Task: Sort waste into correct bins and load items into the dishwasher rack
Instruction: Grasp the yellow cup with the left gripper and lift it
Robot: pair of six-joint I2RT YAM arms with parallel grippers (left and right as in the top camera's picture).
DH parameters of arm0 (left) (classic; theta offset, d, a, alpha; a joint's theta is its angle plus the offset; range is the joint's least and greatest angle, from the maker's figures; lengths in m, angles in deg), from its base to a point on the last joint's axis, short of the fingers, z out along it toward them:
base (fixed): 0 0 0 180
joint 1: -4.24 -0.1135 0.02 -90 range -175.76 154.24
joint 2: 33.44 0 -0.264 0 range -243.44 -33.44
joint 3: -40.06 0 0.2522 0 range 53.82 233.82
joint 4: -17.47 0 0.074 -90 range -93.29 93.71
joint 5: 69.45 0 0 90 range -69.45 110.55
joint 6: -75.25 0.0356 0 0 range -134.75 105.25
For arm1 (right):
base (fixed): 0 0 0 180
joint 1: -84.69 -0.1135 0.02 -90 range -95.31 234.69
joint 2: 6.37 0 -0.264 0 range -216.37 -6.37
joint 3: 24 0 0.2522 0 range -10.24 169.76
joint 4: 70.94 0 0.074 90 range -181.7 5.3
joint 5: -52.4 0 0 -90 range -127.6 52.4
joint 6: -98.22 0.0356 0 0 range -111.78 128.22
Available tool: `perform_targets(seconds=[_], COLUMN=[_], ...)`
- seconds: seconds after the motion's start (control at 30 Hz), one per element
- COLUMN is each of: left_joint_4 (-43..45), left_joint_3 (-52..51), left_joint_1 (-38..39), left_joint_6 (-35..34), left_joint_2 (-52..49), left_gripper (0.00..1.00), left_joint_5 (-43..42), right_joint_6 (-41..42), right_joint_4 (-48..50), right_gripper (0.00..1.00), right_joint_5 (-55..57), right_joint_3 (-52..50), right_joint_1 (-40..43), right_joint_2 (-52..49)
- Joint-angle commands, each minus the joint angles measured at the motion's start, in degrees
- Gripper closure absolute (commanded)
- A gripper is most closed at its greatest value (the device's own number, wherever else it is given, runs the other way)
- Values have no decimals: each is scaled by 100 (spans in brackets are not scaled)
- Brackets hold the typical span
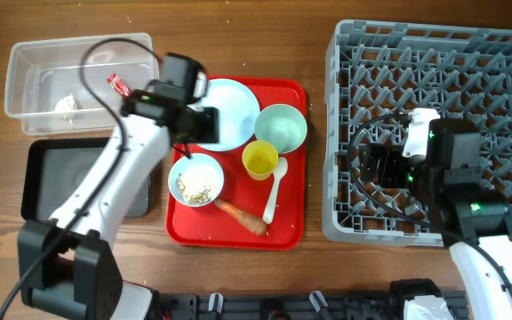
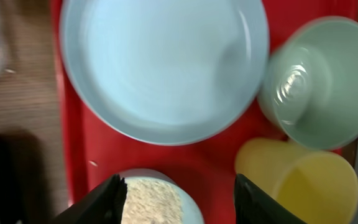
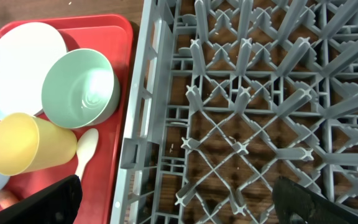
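On the red tray the small light-blue bowl (image 1: 196, 180) (image 2: 157, 200) holds whitish rice crumbs. My left gripper (image 1: 196, 142) (image 2: 179, 202) hangs open just above the bowl's far rim, empty. Around it stand the light-blue plate (image 1: 229, 111) (image 2: 163, 62), the mint-green bowl (image 1: 281, 127) (image 2: 319, 87), the yellow cup (image 1: 260, 160) (image 2: 303, 180), the white spoon (image 1: 274, 191) and the carrot piece (image 1: 241, 218). The clear tub (image 1: 34, 62) holds the red wrapper (image 1: 118, 85) and the white tissue (image 1: 66, 104). My right gripper (image 1: 379, 165) (image 3: 179, 205) is open and empty over the grey dishwasher rack (image 1: 443, 53) (image 3: 253, 112).
The black tray (image 1: 52, 178) lies in front of the clear tub, with my left arm crossing over its right side. The red tray (image 1: 292, 227) sits between the bins and the rack, close to the rack's left wall (image 3: 138, 124).
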Motion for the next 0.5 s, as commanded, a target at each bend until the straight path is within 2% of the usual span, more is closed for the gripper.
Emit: perform_targets(seconds=[0.0,0.3,0.37,0.4,0.47], left_joint_4=[7,133,219,225,234], left_joint_3=[37,37,37,37,39], left_joint_1=[518,903,901,901,901], left_joint_6=[48,-472,-468,-468,-468], left_joint_2=[24,-817,-1073,-1102,-1093], left_gripper=[45,46,58,76,96], left_joint_5=[-48,-59,-212,-234,-245], right_joint_6=[-105,-107,-109,-109,-109], right_joint_4=[11,-9,-11,-11,-13], right_gripper=[0,0,0,0,0], right_joint_5=[-68,-68,-68,-68,-68], right_joint_3=[127,127,127,127,127], right_joint_1=[22,22,22,22,22], right_joint_2=[-11,-11,-11,-11,-11])
